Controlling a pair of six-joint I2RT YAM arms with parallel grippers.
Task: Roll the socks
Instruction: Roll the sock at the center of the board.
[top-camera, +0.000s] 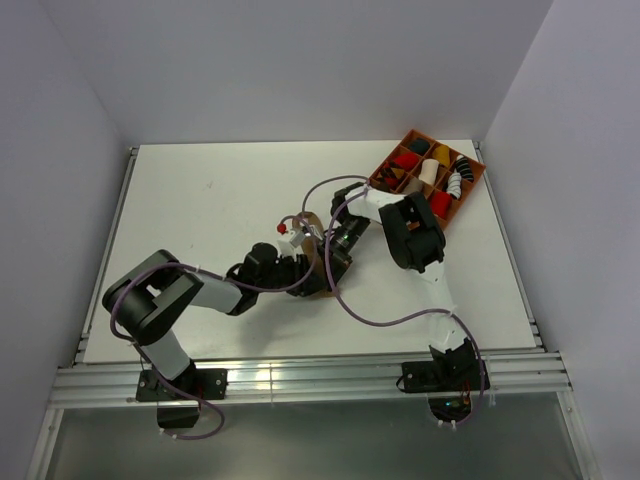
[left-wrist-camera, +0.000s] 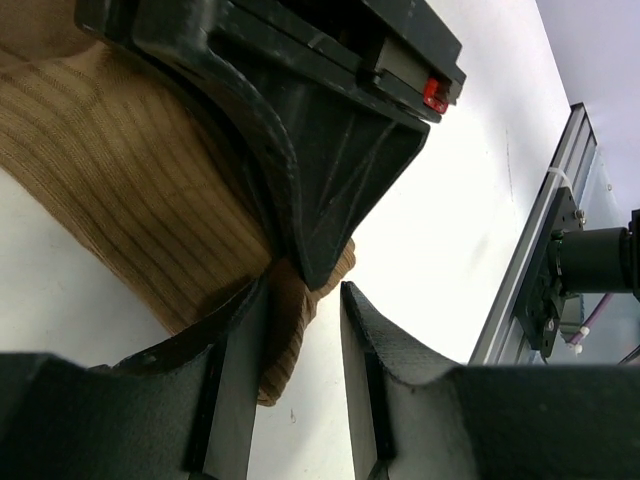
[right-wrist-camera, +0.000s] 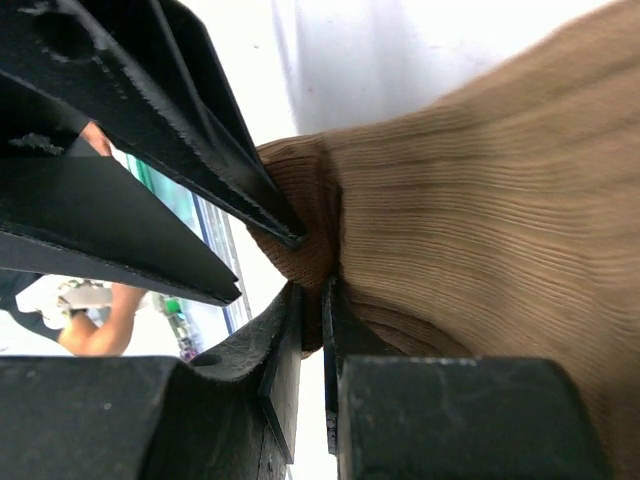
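Near edge: metal rail (top-camera: 300, 380) with both arm bases. Both arms reach in to mid table (top-camera: 220, 200) and meet over the tan sock (left-wrist-camera: 120, 190), which is held bunched just over the table at centre.

Left gripper (left-wrist-camera: 302, 300): fingers apart, a clear gap shows between them. One corner of the tan sock pokes into that gap, not squeezed.

Right gripper (right-wrist-camera: 312, 300): fingers pressed together, clamped on the folded edge of the tan sock. Its tip sits just beside the left fingers, almost touching.

The red-and-white bit just left of the 2 grippers is part of a gripper, not the second sock.

Far right corner: brown divided tray (top-camera: 478, 178), tilted, holding sock rolls (top-camera: 405, 160) in red, yellow, black and white, well apart from the grippers.
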